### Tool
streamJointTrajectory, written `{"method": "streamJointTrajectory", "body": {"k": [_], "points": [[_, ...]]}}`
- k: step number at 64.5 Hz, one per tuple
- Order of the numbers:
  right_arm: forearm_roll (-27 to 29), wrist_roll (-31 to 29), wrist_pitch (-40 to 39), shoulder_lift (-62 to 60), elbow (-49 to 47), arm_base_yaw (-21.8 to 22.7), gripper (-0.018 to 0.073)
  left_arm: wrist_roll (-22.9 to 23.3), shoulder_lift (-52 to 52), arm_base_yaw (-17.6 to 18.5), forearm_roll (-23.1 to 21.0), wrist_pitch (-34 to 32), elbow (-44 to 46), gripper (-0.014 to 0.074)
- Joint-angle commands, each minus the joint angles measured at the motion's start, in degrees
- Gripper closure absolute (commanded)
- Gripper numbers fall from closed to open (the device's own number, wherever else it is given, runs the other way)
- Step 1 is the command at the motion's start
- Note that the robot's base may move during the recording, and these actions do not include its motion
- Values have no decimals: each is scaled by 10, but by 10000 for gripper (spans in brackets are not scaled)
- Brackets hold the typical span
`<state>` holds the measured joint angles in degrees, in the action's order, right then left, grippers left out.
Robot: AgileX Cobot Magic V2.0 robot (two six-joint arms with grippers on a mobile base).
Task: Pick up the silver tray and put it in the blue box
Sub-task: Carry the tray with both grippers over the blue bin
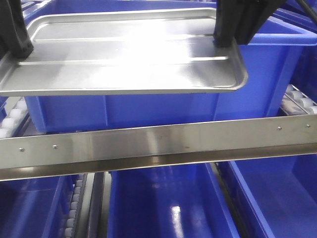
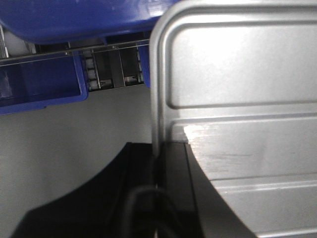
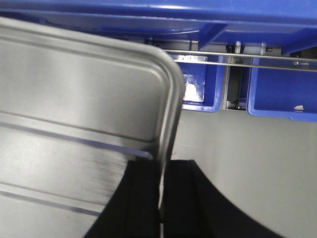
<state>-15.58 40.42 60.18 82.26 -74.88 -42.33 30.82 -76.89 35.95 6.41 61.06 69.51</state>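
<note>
As silver tray (image 1: 124, 54) overhangs blue box (image 1: 148, 111), interior mostly hidden

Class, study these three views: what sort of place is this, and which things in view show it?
Probably a warehouse or factory handling line. The blue box stands between tracks of white rollers, more blue crates fill the level below, and a steel rail runs across the rack front.

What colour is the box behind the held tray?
Solid blue; the box shows best in the exterior front-facing view.
</note>
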Motion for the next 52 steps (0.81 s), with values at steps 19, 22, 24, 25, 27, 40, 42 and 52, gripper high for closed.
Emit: {"method": "streamJointTrajectory", "body": {"k": [19, 22, 24, 25, 27, 40, 42, 52], "points": [[-32, -14, -10, -22, -15, 0, 503, -11, 18, 3, 22, -2, 15, 701], [-32, -14, -10, -22, -15, 0, 503, -11, 18, 3, 22, -2, 15, 701], [-32, -14, -10, -22, -15, 0, 503, -11, 18, 3, 22, -2, 15, 701], [-32, -14, -10, -22, -15, 0, 503, -11, 18, 3, 22, -2, 15, 701], [-32, -14, -10, -22, -15, 0, 503, -11, 18, 3, 22, -2, 15, 701], [-32, -14, -10, -22, -15, 0, 503, -11, 18, 3, 22, -2, 15, 701], [-32, -14, -10, -22, -15, 0, 503, -11, 18, 3, 22, -2, 15, 701], [-32, -14, -14, -22, -15, 0, 503, -11, 17, 3, 22, -16, 15, 701]]}}
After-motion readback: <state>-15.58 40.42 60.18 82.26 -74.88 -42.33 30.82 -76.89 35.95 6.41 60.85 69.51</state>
